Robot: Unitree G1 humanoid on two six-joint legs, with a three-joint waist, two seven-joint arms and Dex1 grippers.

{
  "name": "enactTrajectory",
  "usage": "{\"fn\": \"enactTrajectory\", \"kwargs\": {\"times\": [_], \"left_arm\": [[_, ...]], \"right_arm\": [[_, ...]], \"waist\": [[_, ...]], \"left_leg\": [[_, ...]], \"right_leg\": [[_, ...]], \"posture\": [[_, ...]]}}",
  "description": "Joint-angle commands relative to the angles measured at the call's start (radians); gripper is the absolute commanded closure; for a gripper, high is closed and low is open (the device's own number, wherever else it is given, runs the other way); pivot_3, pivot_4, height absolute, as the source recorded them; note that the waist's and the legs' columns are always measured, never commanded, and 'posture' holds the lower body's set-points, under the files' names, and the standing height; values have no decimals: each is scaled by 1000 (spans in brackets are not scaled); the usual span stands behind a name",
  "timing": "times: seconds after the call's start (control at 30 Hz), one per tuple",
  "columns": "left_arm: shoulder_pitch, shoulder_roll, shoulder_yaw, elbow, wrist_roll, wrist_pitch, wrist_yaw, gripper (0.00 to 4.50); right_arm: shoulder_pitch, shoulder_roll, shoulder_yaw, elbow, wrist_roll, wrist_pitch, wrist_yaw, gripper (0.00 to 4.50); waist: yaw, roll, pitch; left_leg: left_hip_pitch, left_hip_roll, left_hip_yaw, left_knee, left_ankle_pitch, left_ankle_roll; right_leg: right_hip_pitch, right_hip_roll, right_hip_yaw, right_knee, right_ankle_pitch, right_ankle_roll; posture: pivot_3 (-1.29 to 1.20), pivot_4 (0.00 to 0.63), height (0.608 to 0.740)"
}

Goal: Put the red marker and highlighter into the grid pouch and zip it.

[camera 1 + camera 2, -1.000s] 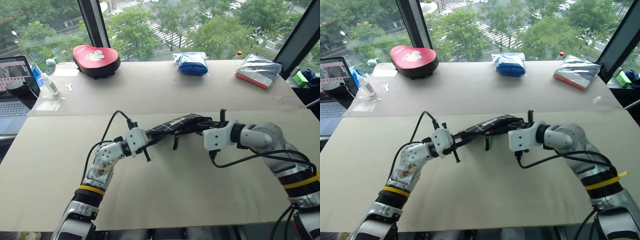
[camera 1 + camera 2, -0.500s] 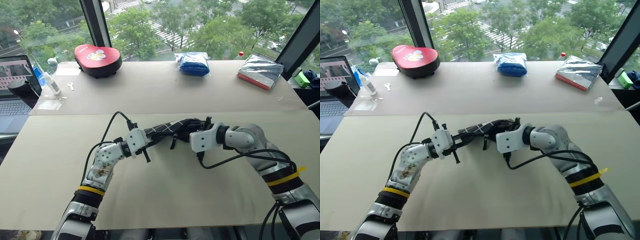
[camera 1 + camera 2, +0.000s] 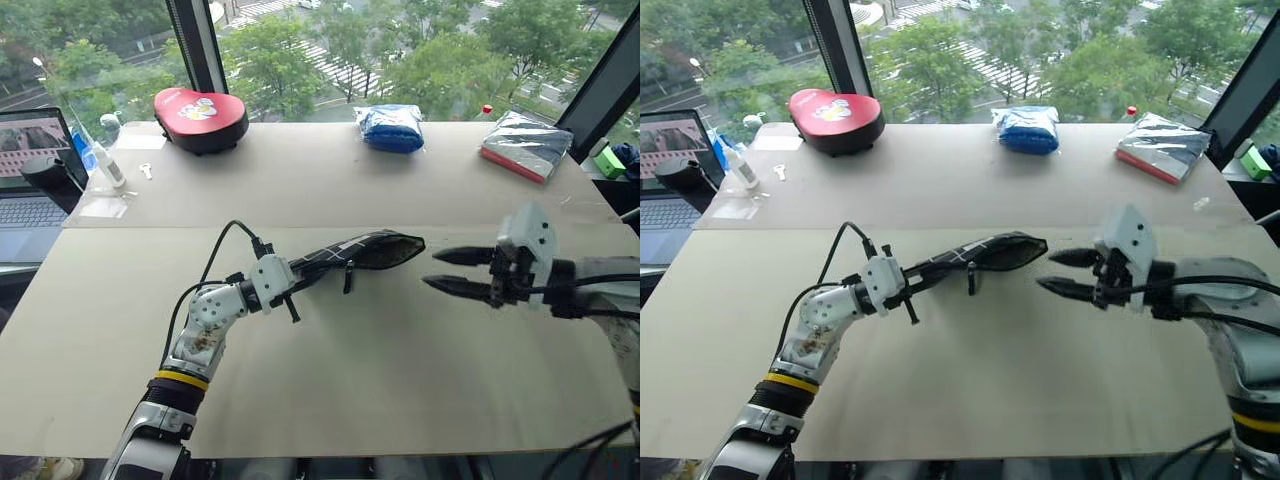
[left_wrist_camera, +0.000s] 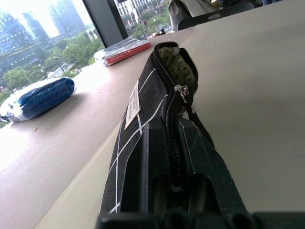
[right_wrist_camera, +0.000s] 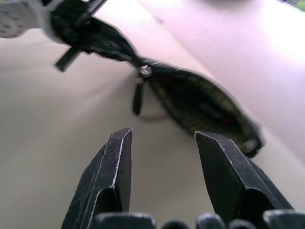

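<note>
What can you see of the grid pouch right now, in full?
The grid pouch is a flat black fabric case with thin white grid lines and a small white label on its side. The left tool is shut on one end and holds it out roughly level above the table. The far end gapes open, showing a pale dotted lining; the zipper is only partly closed, its pull strap hanging below. The contents are too dark to make out. The right tool stands open just beyond the mouth, not touching.

Well beyond the jaws we see a red heart-shaped case (image 3: 200, 115), a blue bundle (image 3: 391, 127) and a silver packet (image 3: 529, 145) on the surface (image 3: 330, 380); a laptop (image 3: 30, 180) sits off the left edge.
</note>
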Motion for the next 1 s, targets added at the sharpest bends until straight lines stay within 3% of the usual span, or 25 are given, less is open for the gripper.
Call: {"fn": "enactTrajectory", "kwargs": {"times": [0.03,0.17,0.3,0.5,0.9,0.93,1.0], "left_arm": [[-14,-3,8,-17,-6,-9,2,4500],[-15,-4,4,-20,-6,-5,-1,4500],[-18,-1,6,-22,-7,-2,-2,4500],[-10,1,5,-44,-6,9,5,4500],[-13,8,12,-51,-9,23,6,4500],[-14,8,12,-51,-9,23,6,4500],[-15,8,12,-49,-8,23,7,4500]], "right_arm": [[30,56,106,-57,-30,51,-130,2137],[-87,225,259,44,-141,95,-348,2137],[-178,311,342,123,-204,83,-415,2137],[-277,391,424,218,-261,47,-440,2137],[-399,462,462,328,-301,15,-418,2137],[-398,460,460,324,-301,11,-408,2639],[-391,451,454,318,-302,4,-394,3135]], "waist": [[-5,0,0],[-11,-1,0],[-9,-1,0],[-12,-1,0],[-15,-1,0],[-15,-1,0],[-15,-1,0]], "left_leg": [[0,0,1,0,0,0],[2,0,1,0,1,-2],[1,-1,0,1,3,-5],[0,-2,0,1,6,-10],[0,-2,0,1,6,-10],[0,-1,0,1,6,-10],[0,-2,0,1,6,-10]], "right_leg": [[0,0,0,1,0,0],[1,0,0,1,0,0],[-1,0,1,2,0,-1],[-1,1,-1,2,0,-1],[-2,1,-1,2,0,-1],[-2,1,-1,2,0,-1],[-2,1,-1,2,0,-1]], "posture": [[0,150,740],[0,150,740],[0,150,740],[0,150,740],[0,150,740],[0,150,740],[0,150,740]]}}
